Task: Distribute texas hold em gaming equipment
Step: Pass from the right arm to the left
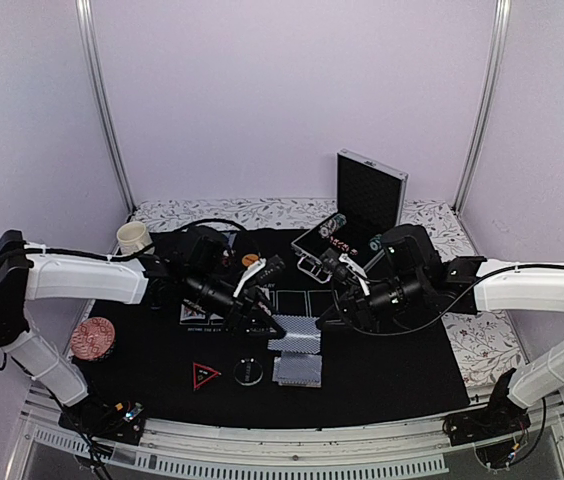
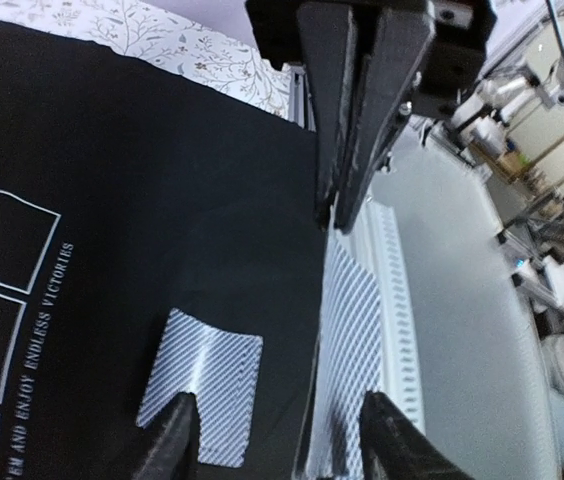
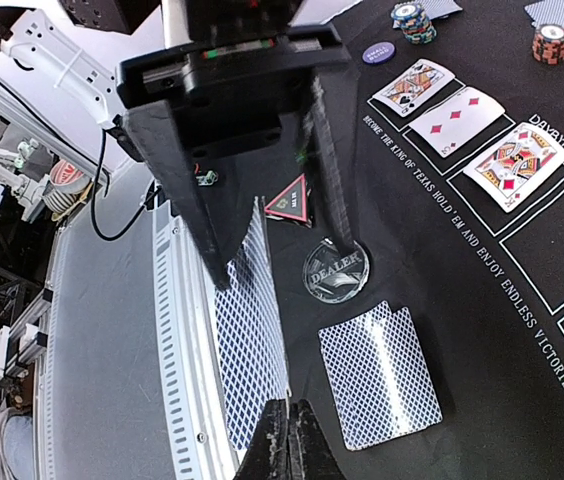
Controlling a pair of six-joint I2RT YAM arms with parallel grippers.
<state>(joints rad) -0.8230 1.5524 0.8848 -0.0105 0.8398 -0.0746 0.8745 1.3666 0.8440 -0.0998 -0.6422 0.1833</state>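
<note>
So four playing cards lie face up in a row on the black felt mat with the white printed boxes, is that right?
Not quite. Three face-up playing cards, not four, lie in a row on the black felt mat with the white printed boxes. The right wrist view shows this.

The left gripper [image 1: 274, 326] and right gripper [image 1: 322, 319] are crowding the middle of the black mat [image 1: 402, 375], and the held card [image 3: 247, 330] pinched by the right one is filling the gap between the left one's parted fingers. Just nearer, the card spread [image 1: 297, 344], dealer disc [image 1: 248, 371] and triangle marker [image 1: 205, 376] are occupying the centre. The open case [image 1: 362, 200] is walling off the far side. The mat's near right stretch is lying bare.
</note>
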